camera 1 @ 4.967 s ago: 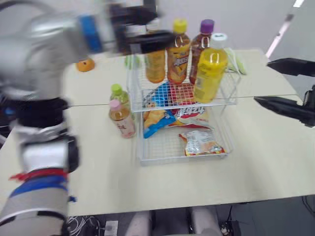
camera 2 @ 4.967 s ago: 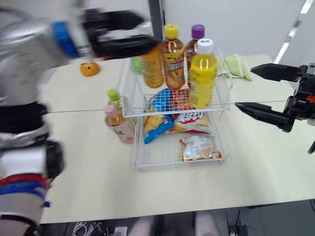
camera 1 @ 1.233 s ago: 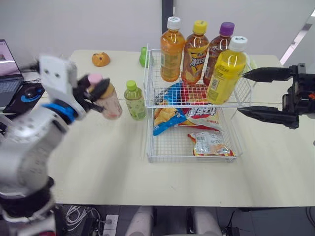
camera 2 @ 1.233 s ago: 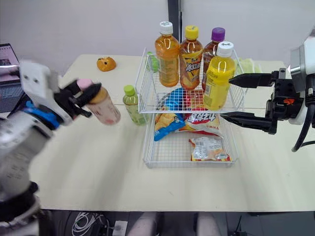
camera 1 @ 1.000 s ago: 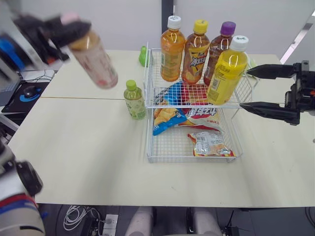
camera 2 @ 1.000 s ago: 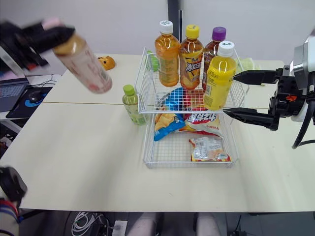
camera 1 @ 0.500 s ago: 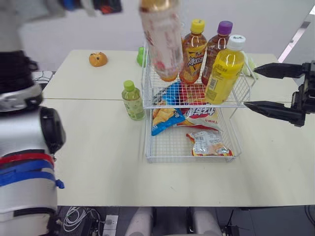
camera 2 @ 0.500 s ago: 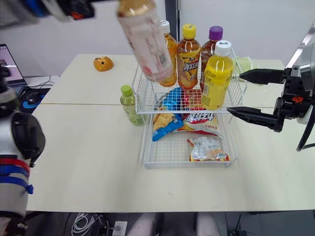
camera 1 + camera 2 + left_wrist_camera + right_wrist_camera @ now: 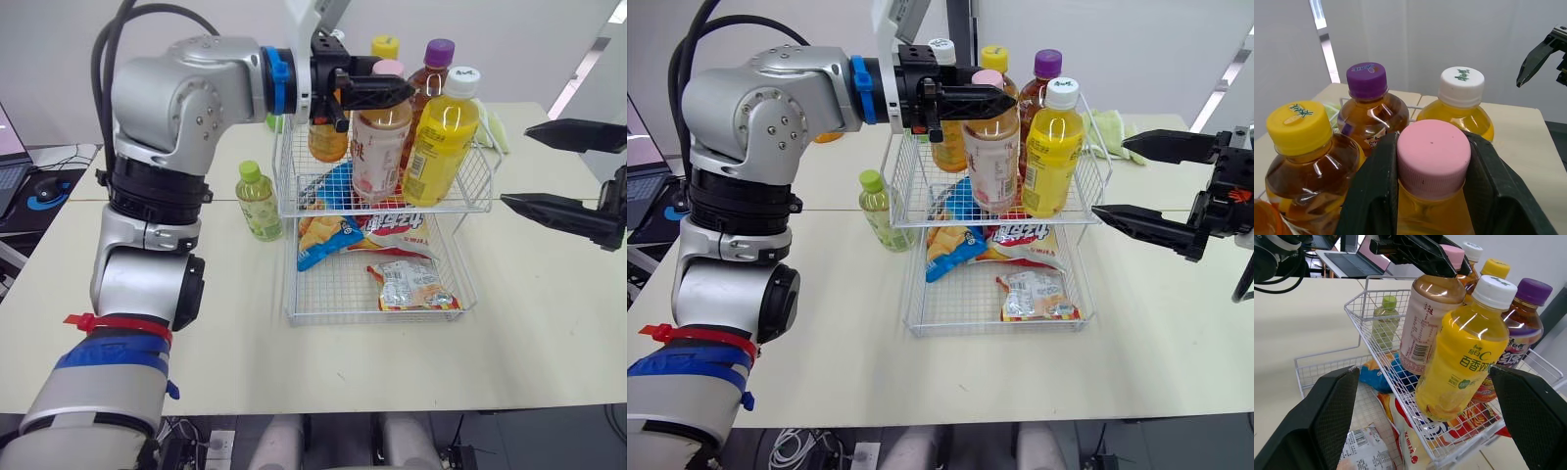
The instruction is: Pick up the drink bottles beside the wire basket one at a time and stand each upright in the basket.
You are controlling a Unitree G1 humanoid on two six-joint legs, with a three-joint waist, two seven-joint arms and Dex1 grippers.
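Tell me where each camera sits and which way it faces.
Eye views: on the head, looking forward and down at the table and wire basket; both arms show.
Left wrist: along the left end effector, shut on the pink-capped bottle.
Right wrist: along the open right end effector, facing the basket's right side.
Shared: both wrist views catch the pink-capped bottle and yellow bottle.

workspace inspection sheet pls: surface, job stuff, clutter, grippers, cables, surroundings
surface: pale table, seam across it
job's things: pink-capped bottle upright in the wire basket upper tier beside four bottles; green-capped bottle stands on the table left of the basket
clutter: snack packets in the lower tier; green cloth behind the basket
grippers: left gripper shut on the pink cap; right gripper open, empty
cables: leads on the floor
surroundings: laptop to the left; white wall
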